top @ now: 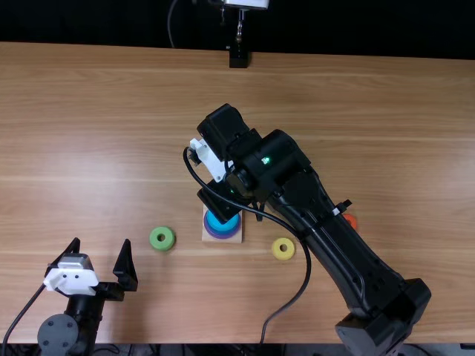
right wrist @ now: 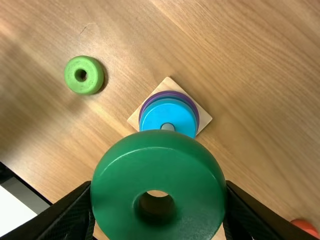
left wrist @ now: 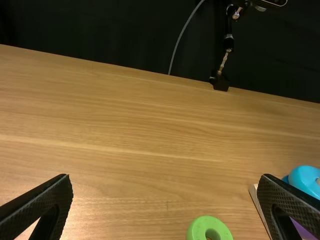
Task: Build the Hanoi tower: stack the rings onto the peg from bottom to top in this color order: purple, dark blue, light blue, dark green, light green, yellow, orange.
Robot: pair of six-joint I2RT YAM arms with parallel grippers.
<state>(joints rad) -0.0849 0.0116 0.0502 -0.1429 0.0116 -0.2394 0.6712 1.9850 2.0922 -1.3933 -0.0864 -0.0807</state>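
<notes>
Light brown wooden table (top: 89, 133), grain running side to side. Nearest, at the left: left gripper (top: 102, 245), holding nothing, its two flat black fingers spread wide apart.

A little farther in, small yellow ring (top: 274, 249) flat on the wood, right of the tower. Light green ring (top: 155, 238), also flat, left of it. Between them, a square pale wooden base (top: 234, 237) with a peg (right wrist: 167, 127). Rings on the peg, from the bottom: purple (top: 223, 235), dark blue (left wrist: 285, 178), light blue (top: 223, 220) on top; peg tip visible in the light blue ring's hole. Orange ring (top: 351, 221) on the table farther right, partly behind the right arm (top: 326, 233).

Right gripper (top: 211, 159) reaches across the middle, over the tower area. Clamped on the thick dark green ring (right wrist: 157, 172), a finger at either side, hole facing the wrist camera. Ring is off the peg; its height over the light blue one, cannot tell.

Far edge: small black stand (top: 238, 58), black cloth (top: 111, 22) behind, thin grey cable (left wrist: 181, 37) hanging against it.
</notes>
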